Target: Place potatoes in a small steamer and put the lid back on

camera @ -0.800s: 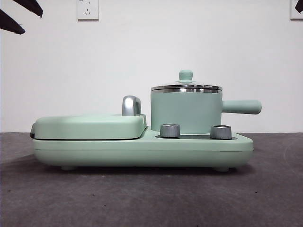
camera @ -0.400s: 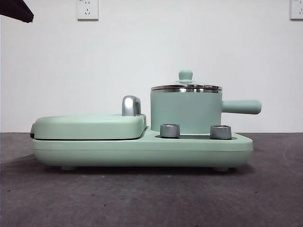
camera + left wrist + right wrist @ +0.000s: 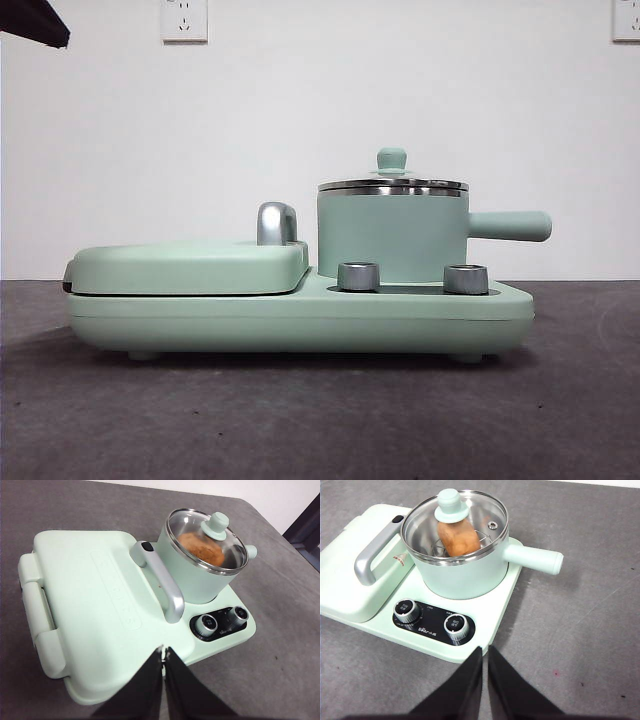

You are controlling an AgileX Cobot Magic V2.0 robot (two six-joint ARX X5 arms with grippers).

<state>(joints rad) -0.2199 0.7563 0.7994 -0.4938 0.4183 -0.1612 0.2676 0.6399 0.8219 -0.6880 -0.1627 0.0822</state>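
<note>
Front view shows the steamer (image 3: 393, 238) seated on the mint cooker (image 3: 300, 315), beside the closed griddle (image 3: 190, 268), with the lid (image 3: 393, 184) sitting level on its steel rim and the knob upright. From the right wrist camera, the potato (image 3: 458, 536) is visible through the glass, resting on a wire rack inside the pot; it is orange-brown, oval and rough-skinned, filling much of the pot's width. The lid looks even all round the rim, so to my eye the task is as good as finished. The right gripper (image 3: 485, 652) hangs above the table in front of the dials (image 3: 431, 618), jaws nearly together and empty. The left gripper (image 3: 164, 652) hovers over the near edge of the griddle, also pinched almost shut and carrying nothing. What remains, I'd say, is simply to get both arms clear: lift straight away without brushing the side handle (image 3: 534, 560) or the chrome handle (image 3: 162, 582), since a knock could tip the lid off its seat. Only a dark tip shows at the top corner of the front view; I cannot tell whose it is.
</note>
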